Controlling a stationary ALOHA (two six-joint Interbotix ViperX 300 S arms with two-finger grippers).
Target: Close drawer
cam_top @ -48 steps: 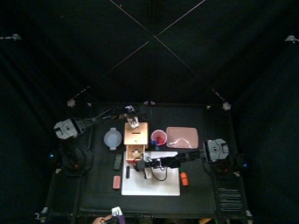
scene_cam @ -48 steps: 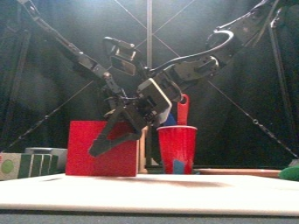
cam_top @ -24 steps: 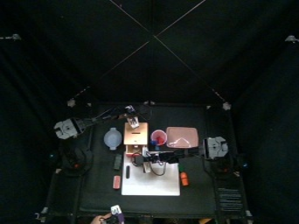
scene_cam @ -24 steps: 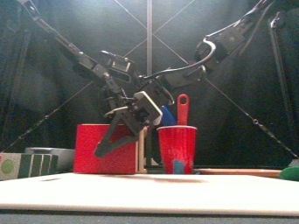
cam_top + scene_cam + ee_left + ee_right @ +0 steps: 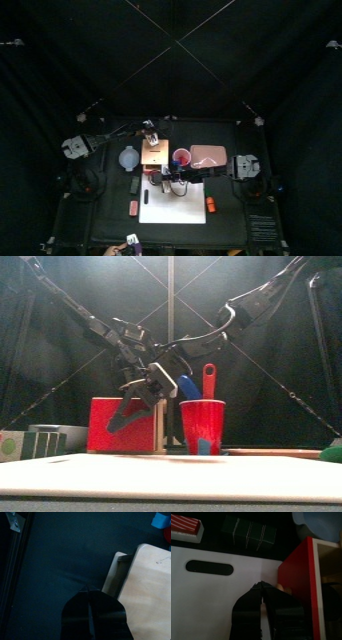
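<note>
Eyes on the drawer (image 5: 298, 577): a flat, smooth red panel faces the table's front edge, with pale tan wood showing as a thin rim along its side and a dark hollow behind it. From the front it reads as a plain red square (image 5: 118, 428), matte and sharp-cornered. From above it sits just left of the table's middle, at the front of the little wooden box (image 5: 154, 150). Its long axis runs side to side, and the red face points toward the white sheet (image 5: 174, 210). That sheet is flat and paper-smooth, with one rounded black slot (image 5: 209, 568) cut into it. The right gripper (image 5: 264, 586) is clenched, its two black jaws nearly meeting with nothing clearly pinched between them. Its tips sit right at the near edge of the red panel, with a small tan bit just beside them; whether they touch the panel I cannot tell. The left gripper (image 5: 90, 591) is also squeezed closed and empty, hanging over the dark table (image 5: 60, 552) just beside the box's bare, fine-grained, light wooden top (image 5: 150, 587). Just to the right of the drawer in the front view stands a glossy, tapered red cup (image 5: 201, 426), with a slim red handle rising upright out of it.
</note>
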